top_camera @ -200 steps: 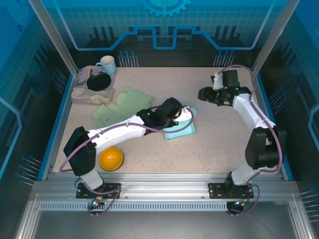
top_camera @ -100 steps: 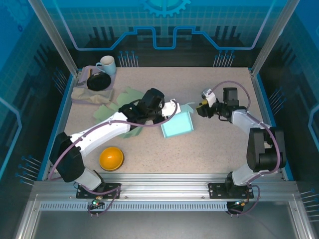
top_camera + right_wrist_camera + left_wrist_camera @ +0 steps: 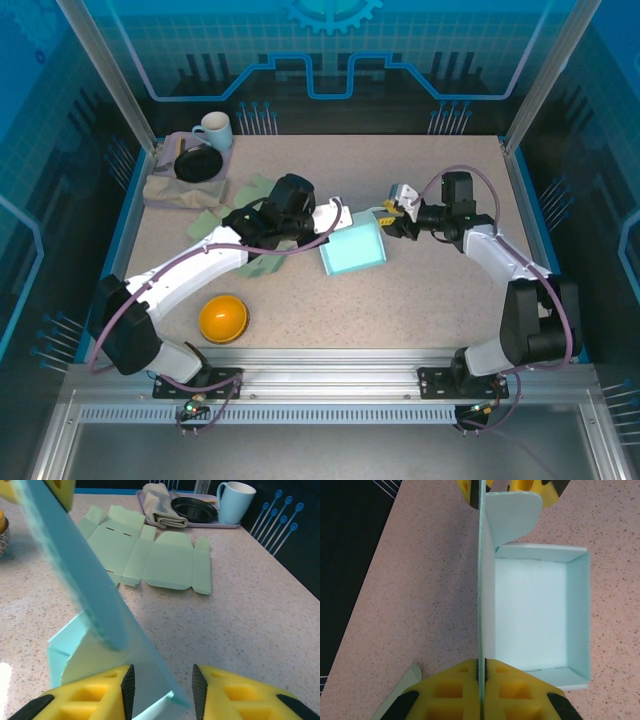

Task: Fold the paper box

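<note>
Left gripper (image 3: 340, 212) is clamped tight on the paper box's (image 3: 355, 248) tall upright panel (image 3: 481, 580). In the left wrist view both pads (image 3: 455, 692) press flat on its 2 faces. Right gripper (image 3: 388, 220) sits at the box's back-right corner with its 2 fingers (image 3: 85, 702) apart. The panel's edge runs into the gap between them, and we can't tell if either pad touches it.

The box is pale blue and rests on the table (image 3: 430, 290) about mid-table, between the 2 grippers. We count 3 low walls plus the tall panel, with the cavity facing up and just its own pale floor (image 3: 535, 615) showing inside. 1 rounded flap (image 3: 512, 515) sticks off the panel near the right gripper's tips.

Flat green box blanks (image 3: 165, 562) lie spread on the table to the left of the box, partly under the left arm.

In the back-left corner a lilac tray (image 3: 168, 142) carries a black dish (image 3: 198, 163), a pale blue mug (image 3: 214, 130) and a folded beige cloth (image 3: 175, 190). We can't tell what's in the mug.

1 orange bowl (image 3: 222, 318) sits near the left arm's base, well apart from the box.
</note>
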### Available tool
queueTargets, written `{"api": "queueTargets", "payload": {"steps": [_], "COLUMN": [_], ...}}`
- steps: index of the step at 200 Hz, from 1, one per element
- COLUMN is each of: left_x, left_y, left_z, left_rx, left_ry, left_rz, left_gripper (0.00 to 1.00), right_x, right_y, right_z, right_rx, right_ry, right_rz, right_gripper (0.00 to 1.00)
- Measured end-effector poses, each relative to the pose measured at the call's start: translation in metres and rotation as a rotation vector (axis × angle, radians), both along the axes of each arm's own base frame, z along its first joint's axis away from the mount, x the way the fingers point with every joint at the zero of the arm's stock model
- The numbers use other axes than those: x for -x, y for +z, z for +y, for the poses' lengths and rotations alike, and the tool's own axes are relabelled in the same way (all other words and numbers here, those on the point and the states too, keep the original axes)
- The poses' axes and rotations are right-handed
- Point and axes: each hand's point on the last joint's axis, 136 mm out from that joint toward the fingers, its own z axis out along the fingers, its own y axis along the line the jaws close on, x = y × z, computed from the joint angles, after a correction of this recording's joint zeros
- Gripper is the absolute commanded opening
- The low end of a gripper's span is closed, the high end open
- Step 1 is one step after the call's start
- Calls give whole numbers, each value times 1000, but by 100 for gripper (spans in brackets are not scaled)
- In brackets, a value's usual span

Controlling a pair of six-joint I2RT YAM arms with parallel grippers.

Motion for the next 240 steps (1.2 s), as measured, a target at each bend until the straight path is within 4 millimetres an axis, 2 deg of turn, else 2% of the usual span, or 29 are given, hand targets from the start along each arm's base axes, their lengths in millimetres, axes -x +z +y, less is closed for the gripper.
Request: {"api": "queueTargets", "payload": {"steps": [51,81,105,122,131,141,151,164,176,197,213,228,240], "left_x": [2,4,7,8,10,11,12,13,13,11,6,-11,-28], "left_y": [3,1,2,4,6,7,8,8,7,7,8,17,28], "left_z": [2,2,0,-1,-1,0,0,1,1,3,7,21,39], "left_rx": [12,13,22,29,34,34,34,33,32,39,75,147,227], "left_ry": [-4,-8,-21,-28,-33,-35,-40,-42,-41,-11,53,180,314], "left_rz": [7,21,28,27,25,27,26,29,30,39,66,100,135], "left_gripper": [0,0,0,0,0,0,0,0,0,13,39,63,72], "right_x": [10,24,33,37,39,40,41,42,42,40,40,41,39], "right_y": [7,10,15,19,20,21,22,21,20,20,18,12,8], "right_z": [14,25,32,34,34,34,34,34,34,33,34,34,32], "right_rx": [13,7,1,0,3,4,8,14,17,19,16,21,28], "right_ry": [72,143,197,222,231,239,246,254,257,250,247,236,214], "right_rz": [-8,3,3,-1,-3,-3,-6,-13,-11,-17,-25,-15,-17], "right_gripper": [44,43,38,27,24,15,14,4,0,0,0,0,0]}}
